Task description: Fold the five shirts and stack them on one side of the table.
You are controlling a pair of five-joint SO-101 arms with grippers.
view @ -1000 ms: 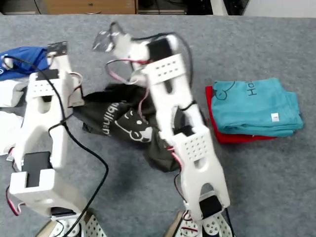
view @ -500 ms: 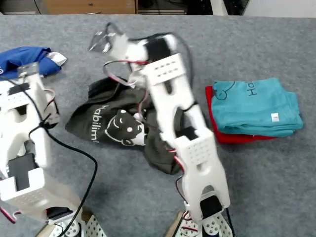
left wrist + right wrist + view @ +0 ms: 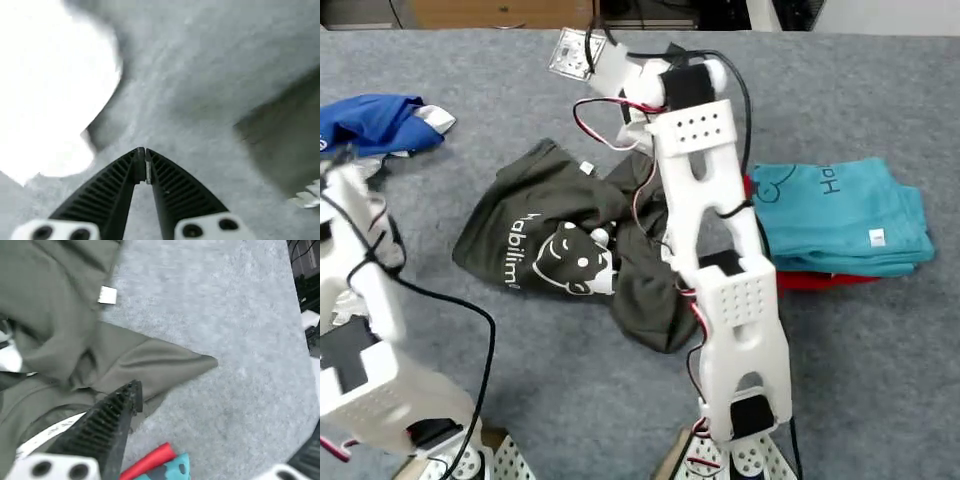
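The left pincer [image 3: 141, 156] is seen with its ribbed black fingers pressed together on nothing, the tips just above the grey felt-covered desk [image 3: 210, 75]. A blurred white mass [image 3: 50, 90] lies near one side of it, and what it is cannot be told. The right pincer [image 3: 220, 415] is held spread wide with nothing between its fingers, and one ribbed black finger [image 3: 112, 415] is poised over the edge of the crumpled dark olive cotton shirt [image 3: 60, 315] with a white cartoon print. Below this pincer a pointed fold of the shirt is stretched flat on the desk, and a small white sewn label [image 3: 106, 295] is shown a little beyond the fingertip. In the high view the shirt [image 3: 560, 250] is spread unfolded between the two arms, partly covered by the right arm [image 3: 720, 250]. Just beside that arm, on the side away from the left pincer, a folded teal shirt [image 3: 840, 215] is stacked on a folded red shirt [image 3: 800, 280]. Farthest off, beyond the left pincer, a crumpled blue shirt [image 3: 380, 120] is seen lying unfolded.
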